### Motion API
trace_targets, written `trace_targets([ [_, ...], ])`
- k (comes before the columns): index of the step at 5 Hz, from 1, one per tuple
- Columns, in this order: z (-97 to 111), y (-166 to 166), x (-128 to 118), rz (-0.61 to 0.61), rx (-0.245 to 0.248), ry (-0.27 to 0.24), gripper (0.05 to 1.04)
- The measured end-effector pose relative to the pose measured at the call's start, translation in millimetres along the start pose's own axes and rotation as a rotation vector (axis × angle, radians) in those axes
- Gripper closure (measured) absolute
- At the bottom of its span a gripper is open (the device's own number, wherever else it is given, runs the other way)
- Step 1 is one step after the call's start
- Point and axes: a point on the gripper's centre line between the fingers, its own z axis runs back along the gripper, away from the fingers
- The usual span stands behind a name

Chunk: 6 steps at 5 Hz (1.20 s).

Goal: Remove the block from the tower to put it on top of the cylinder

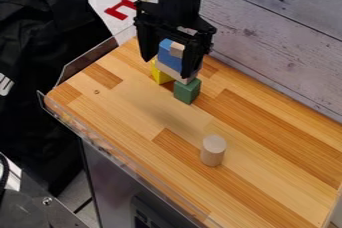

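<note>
The upright, pale wooden cylinder (213, 150) stands on the wood-striped tabletop (143, 102) down and to the right of the black two-finger gripper (167, 67) in the view, on the camera's side of it and well apart, and that slanting line is what the carry turns on. The gripper hangs over the small tower (169, 68) with its fingers (147, 47) spread wide, one on either side of the rectangular blue block (168, 57) and the small pale wooden block (177, 49) at the top; it does not look clamped on anything, though whether a finger brushes a block I cannot tell. Under these a pale wooden plank (175, 72) lies across the yellow block (160, 74) and the green cube (187, 90), the cube being the part of the tower nearest the cylinder. The piece wanted is probably one of the upper two (the task sentence names no colour). The grip would best close evenly, then lift straight up before any travel, since an early slide toward the cylinder could drag the plank or tip the stack. The cylinder's long axis is vertical, so its narrow round end faces up, and the block would need centring there and a gentle lowering.
</note>
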Motion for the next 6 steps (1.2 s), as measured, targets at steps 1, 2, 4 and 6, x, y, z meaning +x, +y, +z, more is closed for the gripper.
trace_targets([
  [1,-10,0,-3,0.001,-0.001,0.038,0.083],
  [2,-12,2,2,0.018,0.028,0.057,0.083],
  [4,-10,4,11,0.055,0.027,0.044,0.083],
  [6,-9,3,23,0.071,0.016,0.035,0.083],
])
